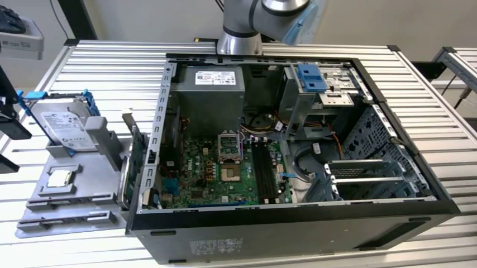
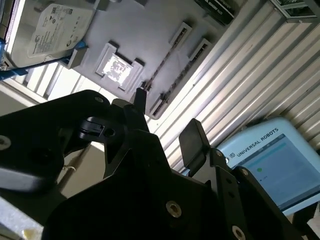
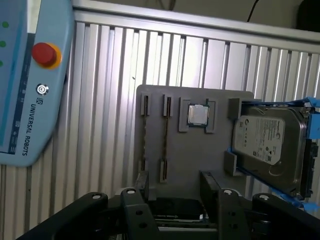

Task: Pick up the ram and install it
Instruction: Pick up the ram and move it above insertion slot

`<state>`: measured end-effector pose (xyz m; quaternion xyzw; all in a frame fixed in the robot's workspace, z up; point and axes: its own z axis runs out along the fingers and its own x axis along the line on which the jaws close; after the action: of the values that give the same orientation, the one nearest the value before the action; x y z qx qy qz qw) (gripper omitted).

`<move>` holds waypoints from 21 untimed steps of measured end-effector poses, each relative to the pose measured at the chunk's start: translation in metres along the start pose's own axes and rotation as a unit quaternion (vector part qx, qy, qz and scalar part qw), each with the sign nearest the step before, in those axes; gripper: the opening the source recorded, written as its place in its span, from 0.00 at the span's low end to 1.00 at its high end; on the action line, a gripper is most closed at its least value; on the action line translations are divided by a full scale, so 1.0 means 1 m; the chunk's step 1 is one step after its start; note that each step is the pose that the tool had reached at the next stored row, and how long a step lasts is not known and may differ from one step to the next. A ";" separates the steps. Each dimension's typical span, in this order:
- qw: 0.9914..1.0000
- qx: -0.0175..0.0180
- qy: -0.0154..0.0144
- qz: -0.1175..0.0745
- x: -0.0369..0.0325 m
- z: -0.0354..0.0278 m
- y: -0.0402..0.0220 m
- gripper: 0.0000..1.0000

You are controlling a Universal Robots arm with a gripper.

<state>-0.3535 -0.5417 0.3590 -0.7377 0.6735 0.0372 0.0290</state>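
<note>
My gripper [image 3: 176, 184] hangs open over the grey holder [image 3: 192, 155] on the ribbed table, with nothing between its two black fingers [image 3: 144, 184]. In the second wrist view the gripper [image 2: 165, 125] shows the same gap. The holder has two narrow slots [image 3: 165, 135] side by side. They show only thin dark lines, and I cannot tell whether the ram sits in them. In the exterior view the holder [image 1: 82, 192] lies left of the open computer case [image 1: 298, 229]. The motherboard's long black memory slots [image 1: 262, 162] run beside the processor socket.
On the holder are a hard drive in a blue bracket [image 3: 265, 142] and a small silver processor chip [image 3: 198, 115]. A green card [image 1: 136, 162] stands on edge by the case wall. A pale blue teach pendant [image 3: 30, 75] lies on the table next to the holder.
</note>
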 end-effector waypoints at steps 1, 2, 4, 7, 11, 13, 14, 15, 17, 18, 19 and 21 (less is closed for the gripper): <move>1.000 0.000 0.000 -0.004 0.0001 0.0011 0.0000 1.00; 1.000 0.000 0.000 -0.005 0.0002 0.0018 0.0000 1.00; 1.000 0.000 0.000 -0.006 0.0002 0.0019 0.0000 1.00; 1.000 0.000 0.000 -0.006 0.0002 0.0021 0.0000 1.00; 1.000 0.000 0.000 -0.006 0.0004 0.0039 0.0000 1.00; 1.000 0.000 0.000 -0.006 0.0005 0.0055 0.0000 1.00; 1.000 0.000 0.000 -0.006 0.0006 0.0063 0.0000 1.00; 1.000 0.000 0.000 -0.006 0.0007 0.0072 0.0000 1.00; 1.000 0.000 0.000 -0.006 0.0008 0.0089 -0.0001 1.00; 1.000 0.000 0.000 -0.006 0.0009 0.0095 -0.0001 1.00; 1.000 0.000 0.000 -0.006 0.0010 0.0101 -0.0001 1.00; 1.000 0.000 0.000 -0.006 0.0011 0.0115 -0.0001 1.00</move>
<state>-0.3535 -0.5417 0.3474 -0.7415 0.6693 0.0371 0.0291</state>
